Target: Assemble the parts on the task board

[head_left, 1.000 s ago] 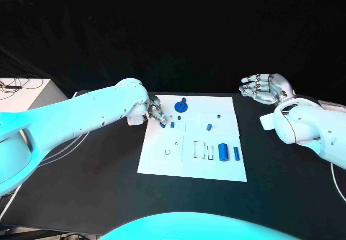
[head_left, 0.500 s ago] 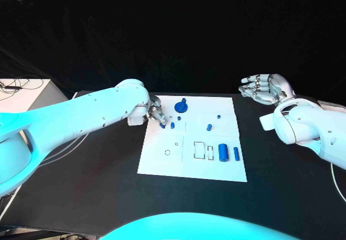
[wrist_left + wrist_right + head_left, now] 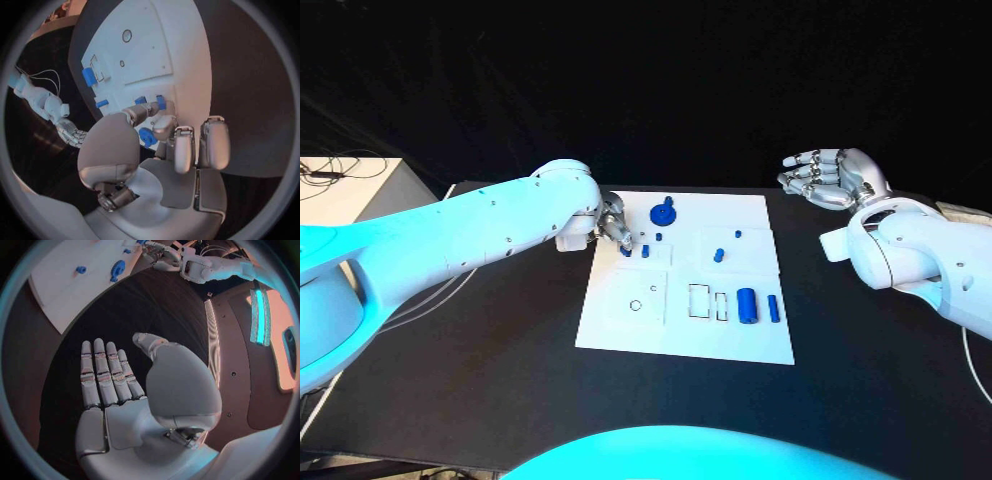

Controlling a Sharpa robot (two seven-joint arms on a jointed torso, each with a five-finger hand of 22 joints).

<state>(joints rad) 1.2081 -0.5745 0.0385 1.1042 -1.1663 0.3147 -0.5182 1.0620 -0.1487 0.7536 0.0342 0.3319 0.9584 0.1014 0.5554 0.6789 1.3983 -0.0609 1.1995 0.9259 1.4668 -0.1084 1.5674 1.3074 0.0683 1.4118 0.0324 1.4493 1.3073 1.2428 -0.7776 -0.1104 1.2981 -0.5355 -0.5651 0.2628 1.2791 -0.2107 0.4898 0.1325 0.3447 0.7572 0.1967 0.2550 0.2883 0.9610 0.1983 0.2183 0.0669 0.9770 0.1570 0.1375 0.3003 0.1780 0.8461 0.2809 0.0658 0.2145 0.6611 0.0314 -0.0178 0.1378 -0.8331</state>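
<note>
Left hand [image 3: 612, 222] sits low over the task board's [image 3: 668, 330] left edge, near its far-left corner. Fingers are curled in, tips [image 3: 164, 120] pinching a small blue part [image 3: 626, 251] right at the board surface. In the left wrist view a second small blue piece [image 3: 141, 100] lies just beside the pinched one [image 3: 160, 102], and I can't tell whether the pinched part is seated in the board or just resting on it.

Right hand [image 3: 828, 178] hangs above the worktop [image 3: 488, 370] off the board's far-right corner, well apart from it. Fingers are straight and side by side with the thumb out, palm bare, nothing held, per the right wrist view [image 3: 119, 390].

Other things on the board:
- round blue part with a knob [image 3: 662, 211] near the far edge, just beside the left hand's fingertips
- small blue peg [image 3: 720, 254] about mid-board, with a tinier blue piece [image 3: 737, 235] just beyond it
- blue cylinder [image 3: 747, 304] and a thin blue bar [image 3: 773, 308] side by side near the right edge, next to the outlined rectangular slots [image 3: 700, 299]
- small ring outline [image 3: 636, 305] on the left half

The left forearm [image 3: 459, 240] crosses the worktop's left side and hides the board's far-left corner. A white box with cables [image 3: 343, 185] stands at the worktop's far-left corner.
</note>
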